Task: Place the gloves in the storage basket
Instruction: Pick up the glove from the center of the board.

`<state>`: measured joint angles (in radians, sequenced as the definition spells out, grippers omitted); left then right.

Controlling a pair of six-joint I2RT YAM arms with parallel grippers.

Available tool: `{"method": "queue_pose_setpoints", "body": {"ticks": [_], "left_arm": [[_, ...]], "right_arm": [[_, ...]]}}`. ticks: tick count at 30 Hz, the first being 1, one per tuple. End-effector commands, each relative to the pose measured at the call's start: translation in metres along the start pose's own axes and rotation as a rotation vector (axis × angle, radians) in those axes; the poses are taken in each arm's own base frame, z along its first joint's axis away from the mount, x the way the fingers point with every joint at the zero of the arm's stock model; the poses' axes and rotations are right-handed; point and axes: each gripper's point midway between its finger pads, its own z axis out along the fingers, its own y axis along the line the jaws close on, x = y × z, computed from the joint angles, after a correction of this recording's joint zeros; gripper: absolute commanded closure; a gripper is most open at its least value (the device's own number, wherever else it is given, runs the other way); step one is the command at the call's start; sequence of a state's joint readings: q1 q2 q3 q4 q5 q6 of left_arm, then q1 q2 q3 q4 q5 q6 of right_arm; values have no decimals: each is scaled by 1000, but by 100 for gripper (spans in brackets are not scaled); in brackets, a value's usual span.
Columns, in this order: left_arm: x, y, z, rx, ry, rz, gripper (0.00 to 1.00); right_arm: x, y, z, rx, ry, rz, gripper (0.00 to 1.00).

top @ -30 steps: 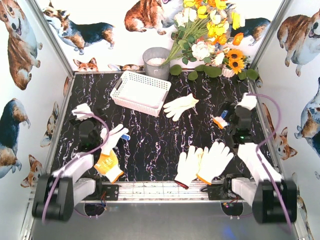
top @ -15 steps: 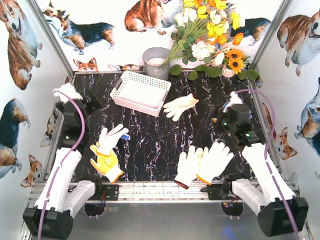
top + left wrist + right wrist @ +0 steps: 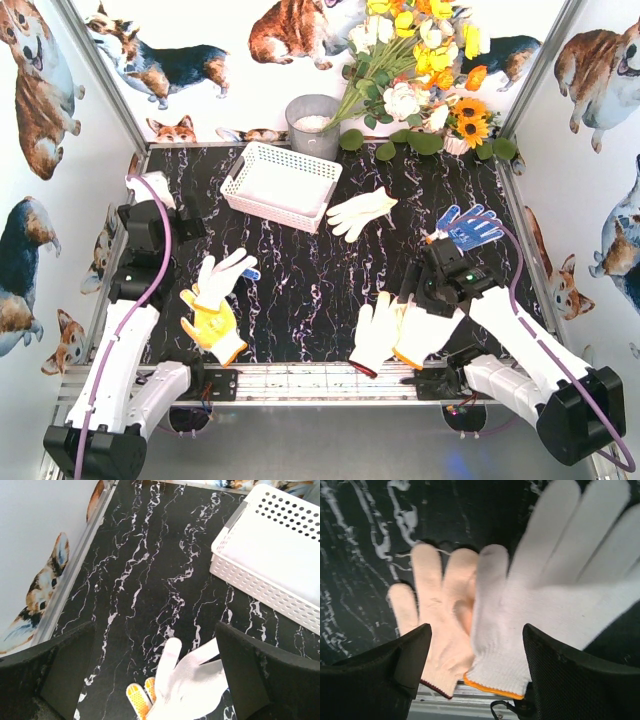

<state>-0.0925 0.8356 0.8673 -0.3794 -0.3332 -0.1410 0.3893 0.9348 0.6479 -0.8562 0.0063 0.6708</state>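
White lattice basket (image 3: 272,212) sits at 11 o'clock on the table (image 3: 320,290), and we see nothing in it. By our reckoning the task has barely begun: none of the gloves is in the basket and none is lifted.

Six gloves counted, all flat on the black marbled top:
- plain glove (image 3: 360,212), just past centre toward 1 o'clock, nearest the basket
- blue-dotted glove (image 3: 466,227) at 3 o'clock
- red-cuff glove (image 3: 377,332) and orange-cuff glove (image 3: 426,338), side by side and overlapping at 5 o'clock
- white glove (image 3: 224,277) lying across the orange-palmed glove (image 3: 212,325) at 8 o'clock

Right gripper (image 3: 476,632) hangs over the 5 o'clock pair with its jaws apart. The cuff end of the orange-cuff glove lies between them, not pinched. We judge this to be the first pick, so all six gloves are left to carry.

Left gripper (image 3: 152,635) is at 9 o'clock with its jaws spread wide and holding nothing. In its wrist view the white glove's fingers lie below and the basket is at 2 o'clock.

Writing: we find no brand, label or readable text on gloves, basket or grey bucket (image 3: 312,125). The walls (image 3: 40,90) carry corgi prints only. Flowers (image 3: 420,80) at 1 o'clock are unlabelled.
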Motion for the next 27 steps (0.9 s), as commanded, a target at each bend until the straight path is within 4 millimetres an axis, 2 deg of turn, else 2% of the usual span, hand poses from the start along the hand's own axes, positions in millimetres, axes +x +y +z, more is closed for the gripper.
{"method": "queue_pose_setpoints", "body": {"ticks": [1,9,19,24,27], "left_arm": [[-4,10,-7,-44,-25,12,0],[-2,3,-8,-4,-20,-7,0],[-3,1,-9,10,-27,-20,0],[-1,-1,-7,13,-16,-17,0],[1,-1,-6,14,-11,-16,0]], "right_arm": [[-7,-16,-2,90,-67,81,27],[-12,1,18,57,-29,81,45],[-14,-9,33,133,-24,78,61],[-5,-16,44,168,14,76,63],[1,-18,46,172,31,74,73]]}}
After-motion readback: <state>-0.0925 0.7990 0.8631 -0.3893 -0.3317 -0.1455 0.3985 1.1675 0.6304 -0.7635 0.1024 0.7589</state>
